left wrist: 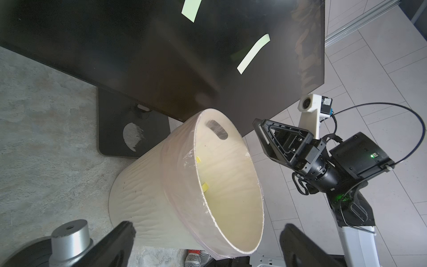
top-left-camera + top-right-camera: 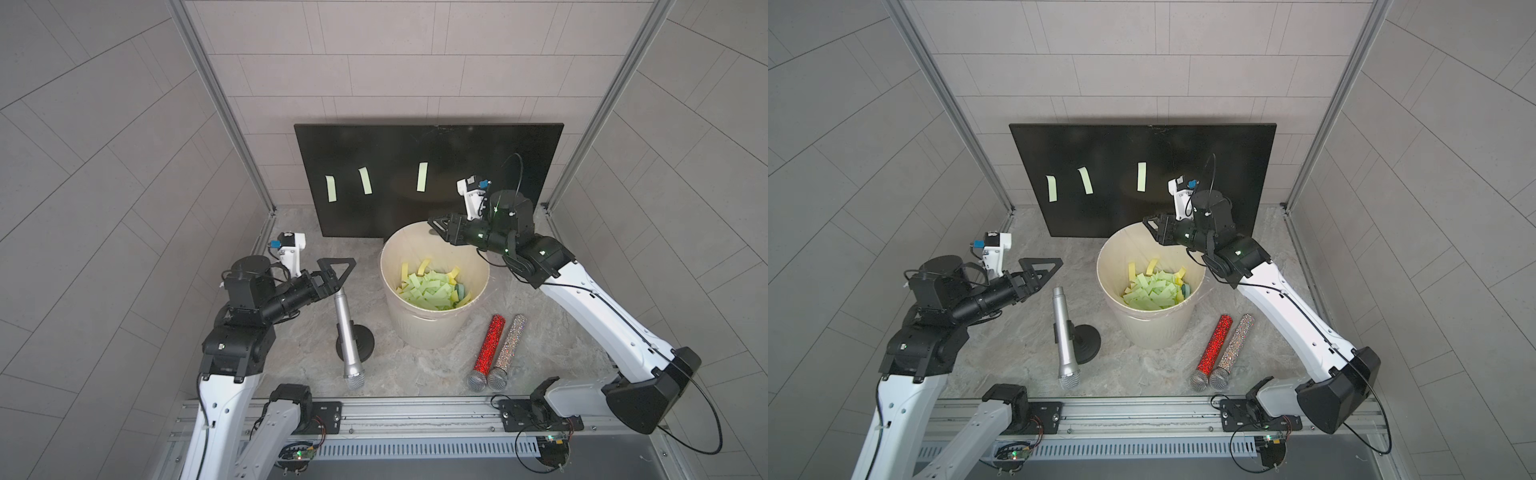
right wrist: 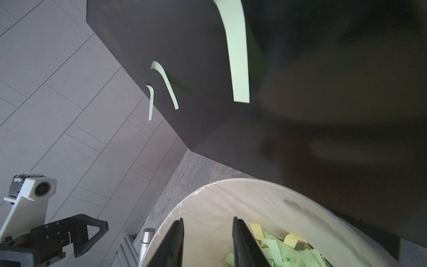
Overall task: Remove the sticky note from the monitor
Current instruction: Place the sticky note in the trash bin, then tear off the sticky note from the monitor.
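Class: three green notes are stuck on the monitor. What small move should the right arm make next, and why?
Probably lift the right gripper from over the bucket toward the nearest note on the monitor: its jaws stand apart and empty.

A grey, stone-look tabletop (image 2: 415,374) is seen. A cream bucket (image 2: 432,332) is stood in the middle of it. Behind the bucket, the monitor (image 2: 428,158) is stood on a flat black foot (image 1: 115,129). On the left, a silver microphone (image 2: 345,332) is laid against a round black stand (image 2: 365,344). On the right, a red sparkly microphone (image 2: 488,349) and a silver sparkly microphone (image 2: 508,347) are laid side by side, touching.
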### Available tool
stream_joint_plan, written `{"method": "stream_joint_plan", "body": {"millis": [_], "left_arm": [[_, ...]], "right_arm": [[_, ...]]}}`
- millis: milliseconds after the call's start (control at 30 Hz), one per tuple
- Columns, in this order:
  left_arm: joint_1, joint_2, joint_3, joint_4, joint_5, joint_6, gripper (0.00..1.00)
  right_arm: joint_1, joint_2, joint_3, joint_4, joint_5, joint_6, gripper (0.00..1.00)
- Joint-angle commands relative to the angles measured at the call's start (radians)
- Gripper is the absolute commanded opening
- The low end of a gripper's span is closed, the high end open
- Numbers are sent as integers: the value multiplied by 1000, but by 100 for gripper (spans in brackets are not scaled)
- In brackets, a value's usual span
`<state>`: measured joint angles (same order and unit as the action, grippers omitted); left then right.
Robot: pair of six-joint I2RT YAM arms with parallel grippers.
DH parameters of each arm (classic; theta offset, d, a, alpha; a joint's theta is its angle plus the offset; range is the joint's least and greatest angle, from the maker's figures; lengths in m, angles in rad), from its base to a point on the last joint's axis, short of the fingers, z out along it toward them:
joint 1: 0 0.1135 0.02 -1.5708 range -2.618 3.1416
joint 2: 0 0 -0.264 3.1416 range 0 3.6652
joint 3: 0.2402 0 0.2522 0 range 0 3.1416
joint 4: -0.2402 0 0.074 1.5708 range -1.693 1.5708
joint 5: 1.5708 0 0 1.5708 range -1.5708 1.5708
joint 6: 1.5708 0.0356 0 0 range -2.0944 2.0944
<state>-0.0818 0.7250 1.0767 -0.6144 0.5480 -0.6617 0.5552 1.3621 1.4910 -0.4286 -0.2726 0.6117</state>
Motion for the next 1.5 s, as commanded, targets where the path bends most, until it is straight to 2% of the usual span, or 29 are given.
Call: {"method": "stream_joint_plan", "body": {"millis": [0,800,1467], "left_arm": [[-5,-9,-11,0,-6,21,100],[-5,-23,-29,-2,-23,47,100],[-5,-28,-24,-11,-27,58,100]], "right_arm": [[-10,26,37,52,-1,29,39],[-42,260,234,126,28,116,41],[-61,346,311,163,52,173,37]]}}
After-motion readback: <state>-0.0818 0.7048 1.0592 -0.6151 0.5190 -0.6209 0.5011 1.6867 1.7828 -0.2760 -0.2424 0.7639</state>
